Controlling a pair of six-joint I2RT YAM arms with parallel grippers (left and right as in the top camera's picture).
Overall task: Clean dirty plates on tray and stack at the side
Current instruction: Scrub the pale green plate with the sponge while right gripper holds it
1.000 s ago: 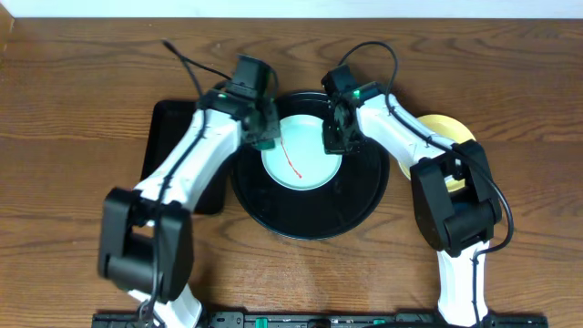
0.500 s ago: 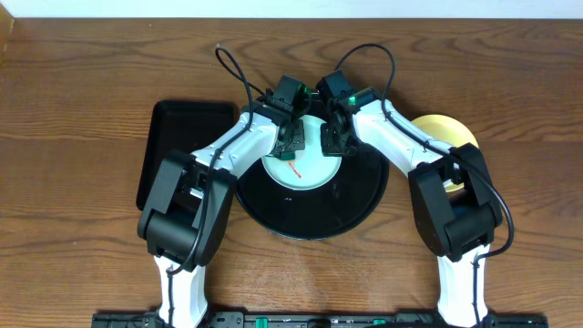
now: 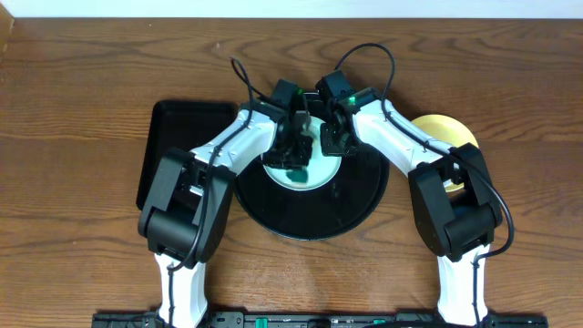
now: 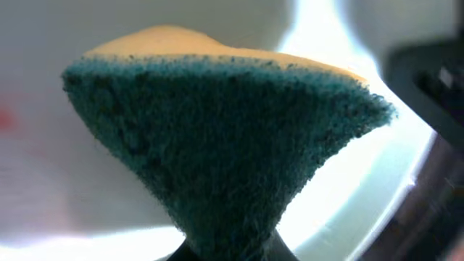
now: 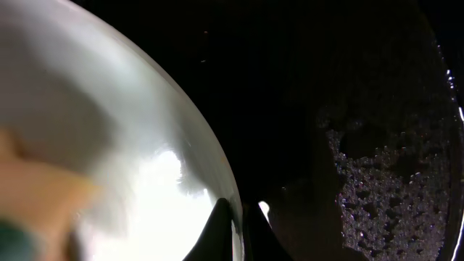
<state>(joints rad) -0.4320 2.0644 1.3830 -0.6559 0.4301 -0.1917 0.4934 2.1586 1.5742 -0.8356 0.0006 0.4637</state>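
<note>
Where the left jaws meet, they are clamped on a sponge [image 4: 217, 145], its green scouring face toward the wrist camera and its yellow backing behind. The sponge sits low over the mint plate [image 3: 314, 171]; whether it presses on the glaze cannot be told. A reddish blur at the left edge of the left wrist view may be a smear, but it is too soft to confirm.

The right jaws are closed on the plate's right rim [image 5: 226, 190], one fingertip on either side of the edge, holding it down.

The plate lies in the far half of the round tray [image 3: 310, 219], centred between the two arms. A yellow plate [image 3: 444, 128] rests on the tabletop [image 3: 82, 109] just right of the tray, partly hidden by the right arm. A rectangular tray [image 3: 178, 137] lies to the left. No third plate is seen.

Assessment: the step in hand is scrubbing. To do it well:
- Press the green face flat, not on its edge.
- Stroke across the plate's middle with moderate downward force.
- Hold the rim grip firm so the plate neither slides nor tips.
- Stop each stroke short of the right fingertips.
- Lift and inspect for red before moving the plate to the side.
</note>
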